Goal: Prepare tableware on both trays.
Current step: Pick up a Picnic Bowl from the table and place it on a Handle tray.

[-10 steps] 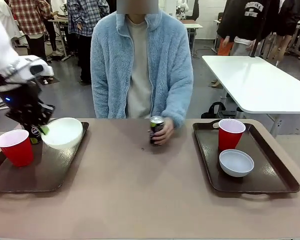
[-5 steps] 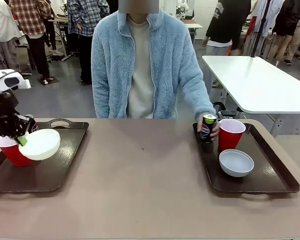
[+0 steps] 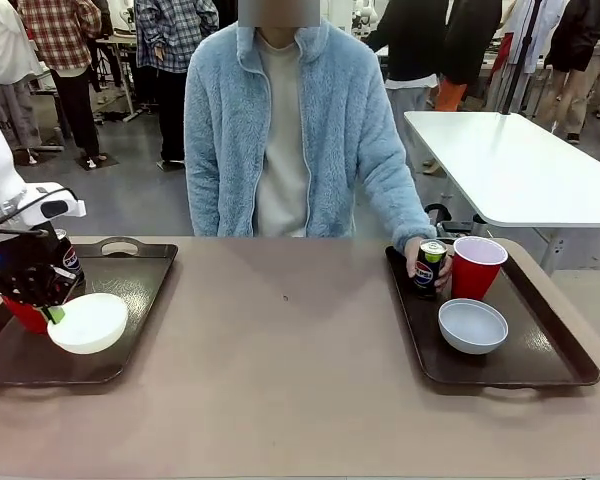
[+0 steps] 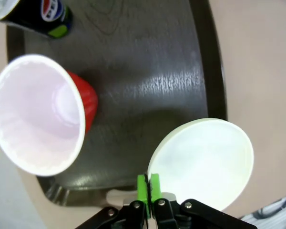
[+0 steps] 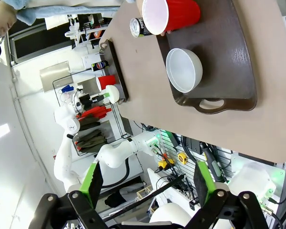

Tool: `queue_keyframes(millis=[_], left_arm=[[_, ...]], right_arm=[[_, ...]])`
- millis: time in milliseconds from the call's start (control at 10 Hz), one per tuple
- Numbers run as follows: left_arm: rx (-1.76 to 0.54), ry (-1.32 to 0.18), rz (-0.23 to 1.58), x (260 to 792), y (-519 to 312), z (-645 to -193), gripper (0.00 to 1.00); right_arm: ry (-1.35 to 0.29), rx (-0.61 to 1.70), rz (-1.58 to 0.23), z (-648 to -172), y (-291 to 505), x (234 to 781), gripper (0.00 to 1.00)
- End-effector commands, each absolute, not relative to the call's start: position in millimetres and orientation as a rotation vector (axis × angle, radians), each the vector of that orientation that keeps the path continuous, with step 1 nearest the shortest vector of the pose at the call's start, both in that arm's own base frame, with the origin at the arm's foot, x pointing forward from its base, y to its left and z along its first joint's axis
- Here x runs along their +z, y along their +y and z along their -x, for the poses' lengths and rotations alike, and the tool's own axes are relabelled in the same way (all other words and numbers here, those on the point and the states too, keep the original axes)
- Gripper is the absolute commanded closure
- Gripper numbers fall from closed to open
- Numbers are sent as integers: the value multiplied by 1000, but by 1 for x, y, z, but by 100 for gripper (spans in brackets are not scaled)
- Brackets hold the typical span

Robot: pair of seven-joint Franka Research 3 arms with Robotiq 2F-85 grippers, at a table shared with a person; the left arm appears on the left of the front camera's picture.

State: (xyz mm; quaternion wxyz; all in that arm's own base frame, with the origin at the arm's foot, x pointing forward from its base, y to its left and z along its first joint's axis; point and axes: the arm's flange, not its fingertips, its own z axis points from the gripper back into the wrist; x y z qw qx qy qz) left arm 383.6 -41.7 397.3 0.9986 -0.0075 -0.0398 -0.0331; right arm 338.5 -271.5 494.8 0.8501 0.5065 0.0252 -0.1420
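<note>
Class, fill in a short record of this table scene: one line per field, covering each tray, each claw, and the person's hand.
Left tray: red cup, soda can, cream bowl
Left claw: shut on the cream bowl's rim
Right tray: second red cup, grey-white bowl, second soda can
Right claw: open, holding nothing, high above the table
Person's hand: around the second soda can

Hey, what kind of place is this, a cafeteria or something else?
Probably a robotics lab or demo hall, not a cafeteria: a white robot arm works at the table, a plain white folding table stands behind, and people stand around in the background.
</note>
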Motion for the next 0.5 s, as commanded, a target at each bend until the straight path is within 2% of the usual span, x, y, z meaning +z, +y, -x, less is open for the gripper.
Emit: queue_keyframes(millis=[0, 400], left_arm=[[-40, -105, -26, 377, -41, -380, 100], [-31, -60, -39, 353, -39, -389, 100]], right_arm=[[48, -315, -1075, -336, -267, 495, 0], [48, -315, -1075, -336, -267, 495, 0]])
